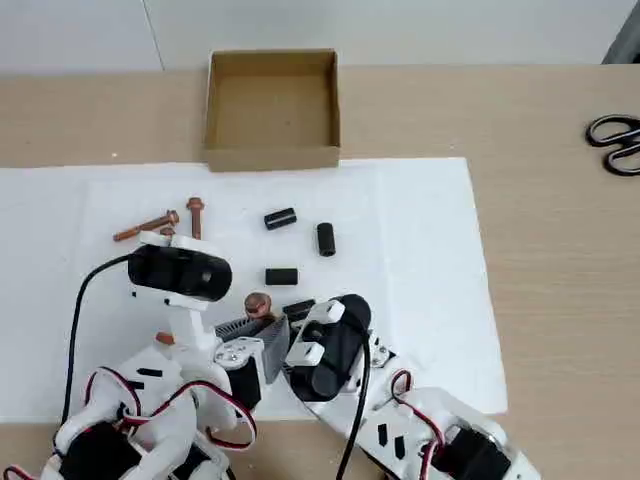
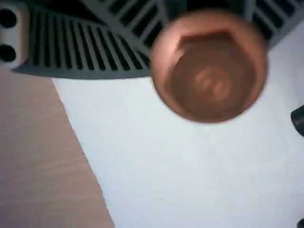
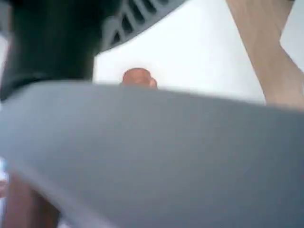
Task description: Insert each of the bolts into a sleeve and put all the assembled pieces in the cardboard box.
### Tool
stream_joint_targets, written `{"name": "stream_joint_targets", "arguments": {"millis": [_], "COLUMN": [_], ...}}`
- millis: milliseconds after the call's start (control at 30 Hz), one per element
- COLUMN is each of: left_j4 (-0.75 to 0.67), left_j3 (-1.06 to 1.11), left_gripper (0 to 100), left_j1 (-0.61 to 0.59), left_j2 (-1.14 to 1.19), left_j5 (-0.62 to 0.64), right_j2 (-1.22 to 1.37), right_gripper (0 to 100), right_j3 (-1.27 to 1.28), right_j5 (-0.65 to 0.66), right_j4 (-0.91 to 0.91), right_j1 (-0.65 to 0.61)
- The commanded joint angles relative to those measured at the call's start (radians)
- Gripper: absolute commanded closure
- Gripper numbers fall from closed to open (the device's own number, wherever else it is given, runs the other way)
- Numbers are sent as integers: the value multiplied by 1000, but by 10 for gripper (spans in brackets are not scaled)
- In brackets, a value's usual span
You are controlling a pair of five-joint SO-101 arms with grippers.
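My left gripper [image 1: 257, 322] is shut on a copper bolt [image 1: 258, 303], low on the white mat. The left wrist view has that bolt's head [image 2: 209, 66] close up under a ribbed grey finger [image 2: 95, 52]. Just to its right, my right gripper [image 1: 300, 318] is shut on a black sleeve [image 1: 298, 309]. From the right wrist, the sleeve [image 3: 47, 42] sits beside a broad grey finger [image 3: 152, 152], with the bolt head [image 3: 137, 77] just beyond. Loose bolts [image 1: 145, 226] [image 1: 195, 215] and sleeves [image 1: 280, 218] [image 1: 326, 239] [image 1: 281, 276] lie on the mat. The cardboard box [image 1: 272, 155] stands open at the back.
The white mat [image 1: 430, 260] covers the middle of the wooden table [image 1: 560, 250]. Black scissors [image 1: 615, 140] lie at the far right edge. Both arm bases and their cables crowd the near edge.
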Motion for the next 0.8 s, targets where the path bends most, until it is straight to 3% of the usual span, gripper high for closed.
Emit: {"name": "stream_joint_targets", "arguments": {"millis": [0, 233, 767], "left_j4": [-29, -25, -25], "left_j3": [27, 33, -85], "left_gripper": [987, 775, 777], "left_j1": [-3, -3, -37], "left_j2": [9, 9, 17], "left_j5": [-15, -15, -17], "right_j2": [-10, -10, -10], "right_gripper": [995, 995, 995], "right_j3": [-54, -54, -28], "right_j5": [12, 11, 11], "right_j4": [-31, -30, -28], "right_j1": [-8, -8, -4]}}
